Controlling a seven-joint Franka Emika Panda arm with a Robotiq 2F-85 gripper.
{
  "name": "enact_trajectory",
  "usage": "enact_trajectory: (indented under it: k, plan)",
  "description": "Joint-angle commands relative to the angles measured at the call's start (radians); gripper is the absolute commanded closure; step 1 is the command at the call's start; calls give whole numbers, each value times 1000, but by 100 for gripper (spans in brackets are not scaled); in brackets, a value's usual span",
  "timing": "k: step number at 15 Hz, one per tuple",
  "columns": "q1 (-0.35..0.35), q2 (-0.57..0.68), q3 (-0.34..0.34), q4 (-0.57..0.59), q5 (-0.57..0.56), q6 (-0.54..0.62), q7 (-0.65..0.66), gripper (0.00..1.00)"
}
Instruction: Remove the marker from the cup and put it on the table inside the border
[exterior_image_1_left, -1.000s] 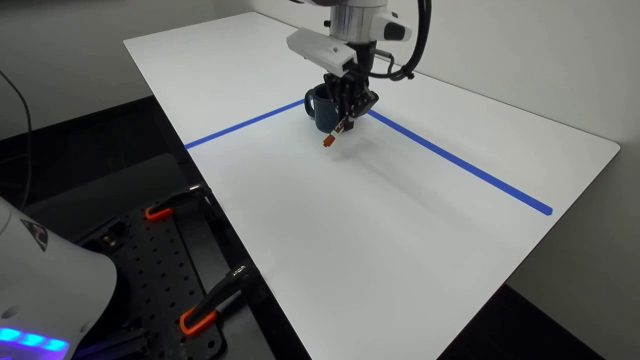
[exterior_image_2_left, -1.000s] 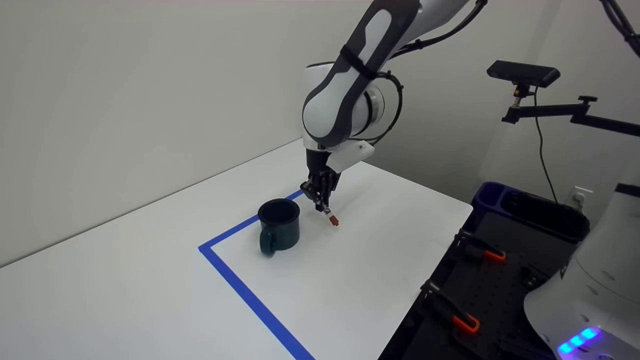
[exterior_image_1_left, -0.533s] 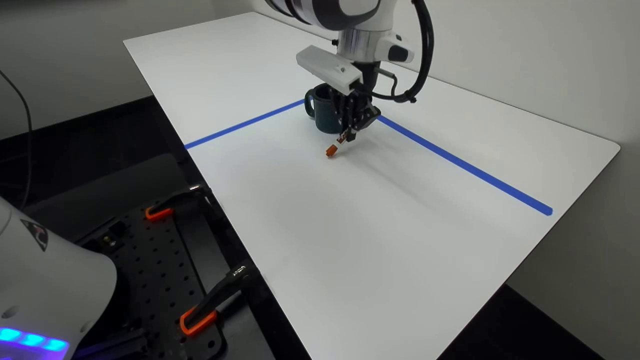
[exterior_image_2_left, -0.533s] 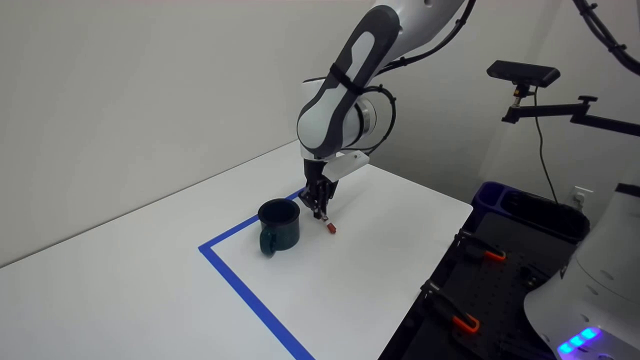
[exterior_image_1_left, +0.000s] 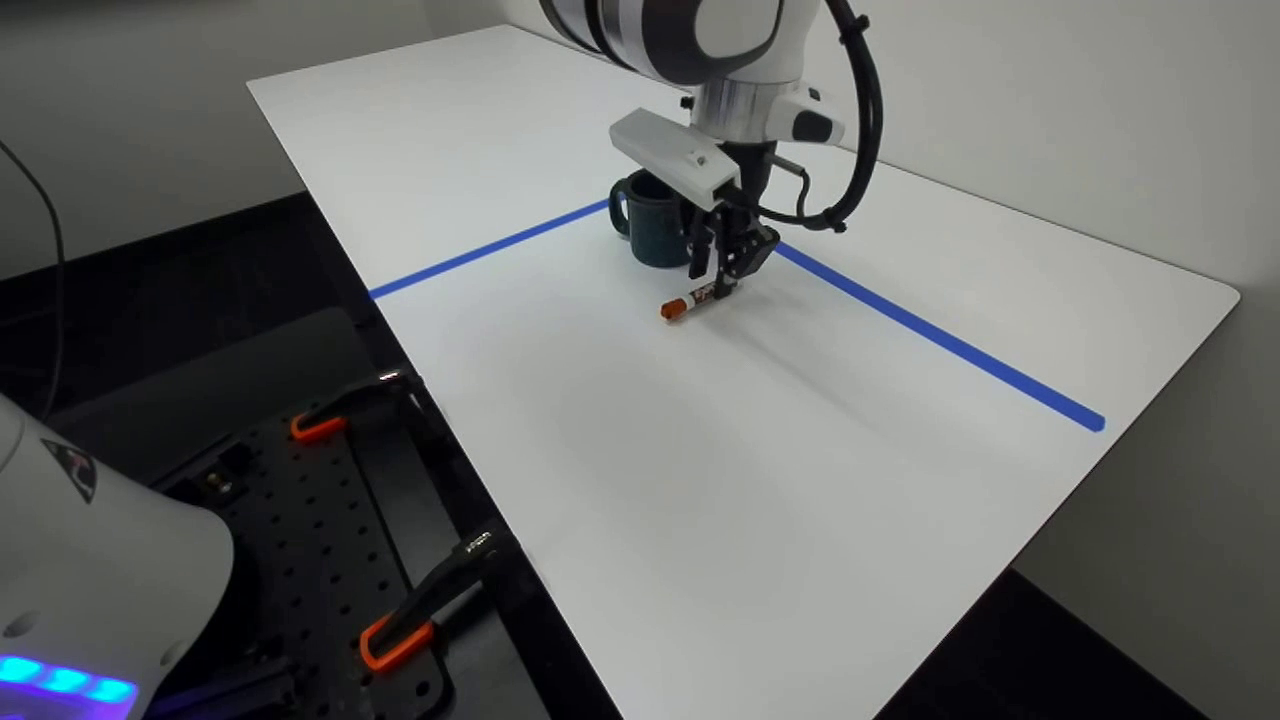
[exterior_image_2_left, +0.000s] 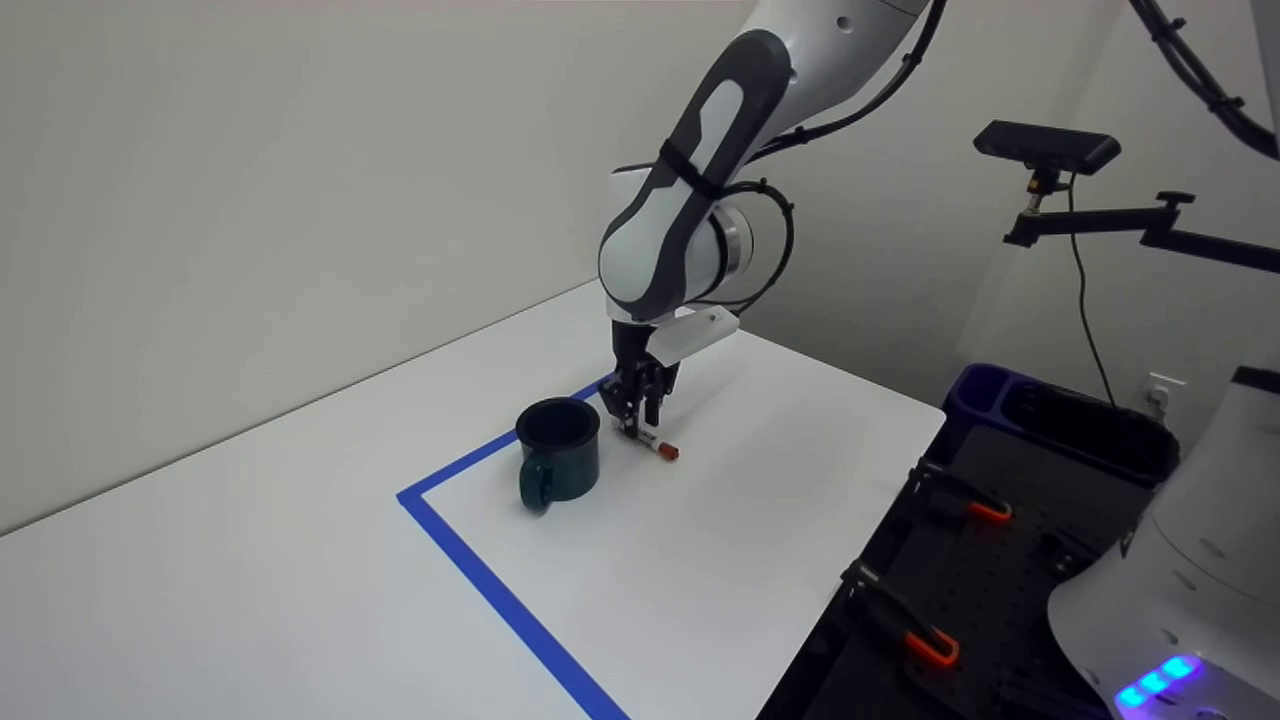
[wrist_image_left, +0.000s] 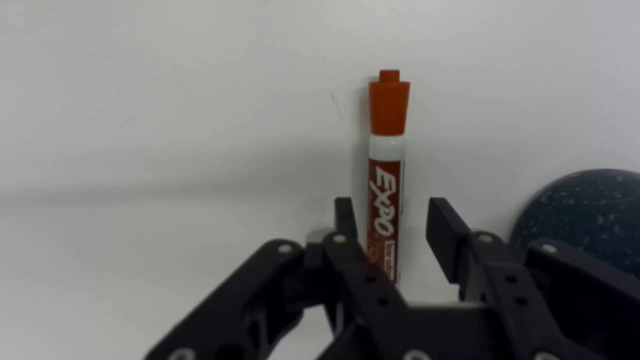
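Observation:
The reddish-brown marker lies flat on the white table within the blue tape border. In the wrist view the marker stretches away between the fingers, with its cap pointing away from the gripper. My gripper is open, its fingers on either side of the marker with a gap to it on each side. In an exterior view the gripper is low over the marker's rear end and hides it. The dark blue cup stands upright beside the gripper; part of it shows at the right of the wrist view.
A wall runs along the table's back edge. Black clamps with orange tips sit along the front edge by the robot base. A camera on a stand and a dark bin are beyond the table.
My gripper has gone down with the tilted marker and opened. The marker has dropped from the fingers and lies flat. The cup has not moved.

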Motion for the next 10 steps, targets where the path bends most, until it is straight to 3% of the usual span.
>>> enact_trajectory:
  k: [1,4,5,10]
  plan:
    - [-12,-17,9,-15,24,46,-16,25]
    - [-10,-61,3,-43,19,64,-7,3]
    - [-4,-84,-4,-56,12,64,2,0]
    - [23,-203,-33,-105,-22,47,30,0]
